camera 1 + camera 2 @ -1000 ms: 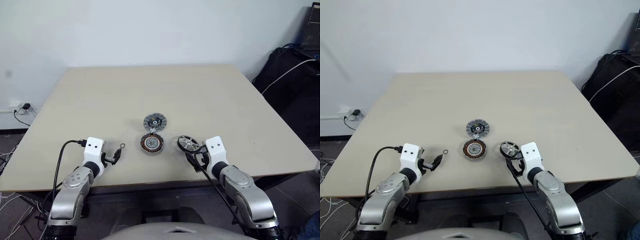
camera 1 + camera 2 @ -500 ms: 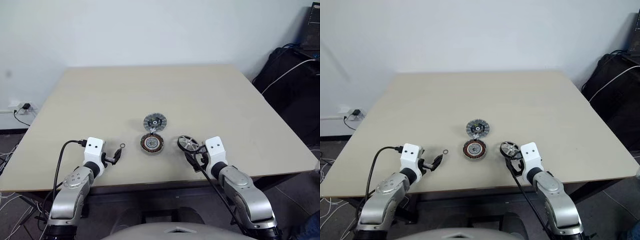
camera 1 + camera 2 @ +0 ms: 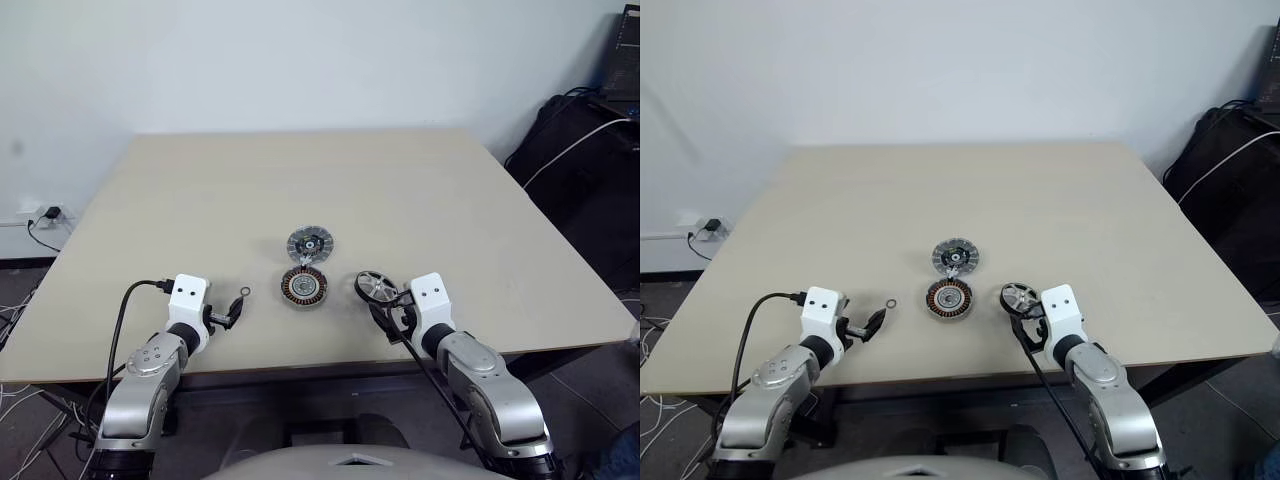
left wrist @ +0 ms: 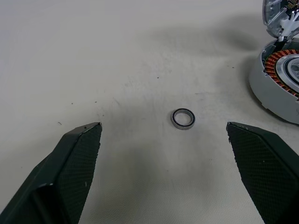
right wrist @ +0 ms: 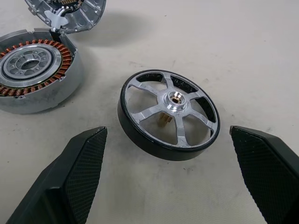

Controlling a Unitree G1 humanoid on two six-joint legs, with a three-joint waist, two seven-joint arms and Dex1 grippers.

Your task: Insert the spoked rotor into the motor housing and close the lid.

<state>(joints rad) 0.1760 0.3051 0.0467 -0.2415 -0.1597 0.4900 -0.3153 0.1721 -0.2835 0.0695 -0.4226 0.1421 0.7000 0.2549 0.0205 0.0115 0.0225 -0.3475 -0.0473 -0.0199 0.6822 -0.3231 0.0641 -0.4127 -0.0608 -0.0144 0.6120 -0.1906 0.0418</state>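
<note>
The spoked rotor (image 5: 168,114), a dark ring with silvery spokes, lies flat on the table, right of the motor housing (image 3: 304,288). The housing's copper windings face up. The lid (image 3: 309,243) rests tilted against the housing's far rim, its ribbed face showing. My right gripper (image 3: 392,316) is open just short of the rotor, with one finger on either side of it in the right wrist view and nothing held. My left gripper (image 3: 230,314) is open and empty near the table's front edge, left of the housing.
A small dark ring (image 4: 182,118) lies on the table (image 3: 300,180) just ahead of the left gripper. Black bags and cables (image 3: 590,150) stand off the table's right side. A wall socket (image 3: 45,213) sits low on the left.
</note>
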